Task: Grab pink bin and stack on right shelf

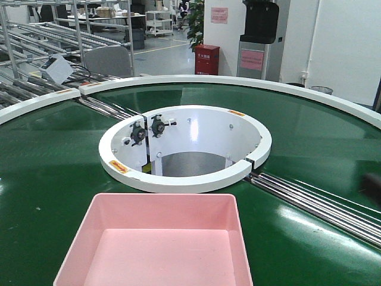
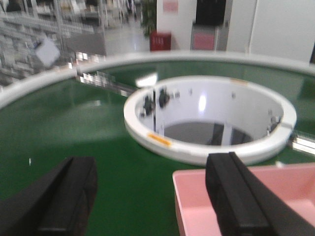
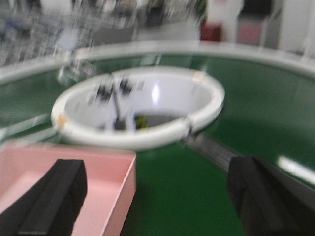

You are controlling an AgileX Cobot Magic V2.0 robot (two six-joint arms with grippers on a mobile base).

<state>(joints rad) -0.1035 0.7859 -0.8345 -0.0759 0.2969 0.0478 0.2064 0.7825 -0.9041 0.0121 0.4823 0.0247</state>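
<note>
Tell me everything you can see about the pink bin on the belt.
The pink bin is a wide, shallow rectangular tray of smooth pale-pink plastic, with sloping walls and a rolled rim. It is empty and sits upright on the green conveyor belt, in front of the white ring; its near end is cut off by the front view. The left gripper and right gripper have open jaws well above its left and right walls; neither touches it yet.

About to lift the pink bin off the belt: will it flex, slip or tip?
Probably light: the pink bin is empty and looks thin-walled. Its smooth, sloping walls may slip from a pinch; its rim likely gives better hold. Wide and shallow, it should not tip, but might twist if lifted unevenly.
</note>
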